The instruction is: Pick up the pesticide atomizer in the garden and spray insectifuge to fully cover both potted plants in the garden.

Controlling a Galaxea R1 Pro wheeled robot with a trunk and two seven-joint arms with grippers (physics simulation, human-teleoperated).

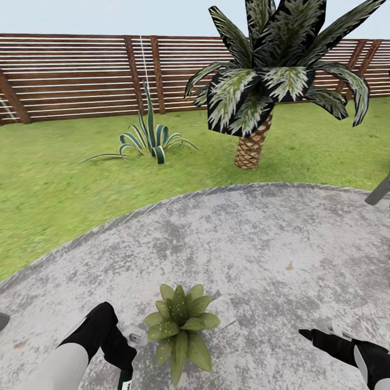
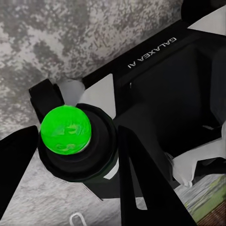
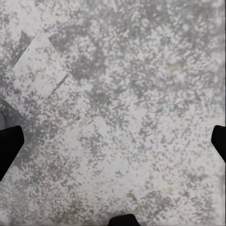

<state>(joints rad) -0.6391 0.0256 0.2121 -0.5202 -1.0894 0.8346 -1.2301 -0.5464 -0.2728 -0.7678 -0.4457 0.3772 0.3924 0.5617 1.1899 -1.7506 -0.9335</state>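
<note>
Down at the bottom of the head view, we've got one potted plant [image 1: 180, 330] on the grey patio [image 1: 271, 244], bottom centre. Our left gripper [image 1: 125, 353] sits just left of it, clamped on the pesticide atomizer [image 1: 125, 380], whose green body pokes out at the bottom edge. Right gripper [image 1: 325, 337] hangs bottom right, holding nothing.

Left wrist view: a bright green blob [image 2: 65, 130] sits mid-left on top of the atomizer between the dark fingers.

Right wrist view: just patio stone [image 3: 122, 108], black fingertips [image 3: 9, 146] spread wide at the edges.

Risk as we see it: the nozzle seems so close and off to one side that spray could miss the far leaves.
</note>
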